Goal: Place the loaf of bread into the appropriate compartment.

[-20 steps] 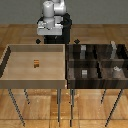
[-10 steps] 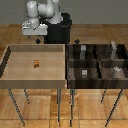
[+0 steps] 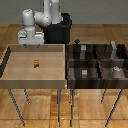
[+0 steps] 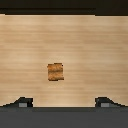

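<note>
The loaf of bread point(image 3: 36, 63) is a tiny orange-brown block lying on the floor of the light wooden tray point(image 3: 10, 55), about at the tray's middle. My gripper point(image 3: 30, 44) hangs over the tray's back wall, above and behind the loaf. In the wrist view the loaf point(image 4: 56, 72) sits well apart from my gripper point(image 4: 64, 102). Its two dark fingertips point(image 4: 22, 102) stand wide apart with nothing between them. The gripper is open.
A dark box point(image 3: 98, 62) divided into several compartments stands on the exterior view's right, beside the tray. Small grey-white blocks point(image 3: 85, 73) lie in some compartments. The robot's black base point(image 3: 60, 30) stands behind both.
My gripper has swung toward the exterior view's left and come lower, from near the base to over the tray's back wall. The loaf has not moved.
</note>
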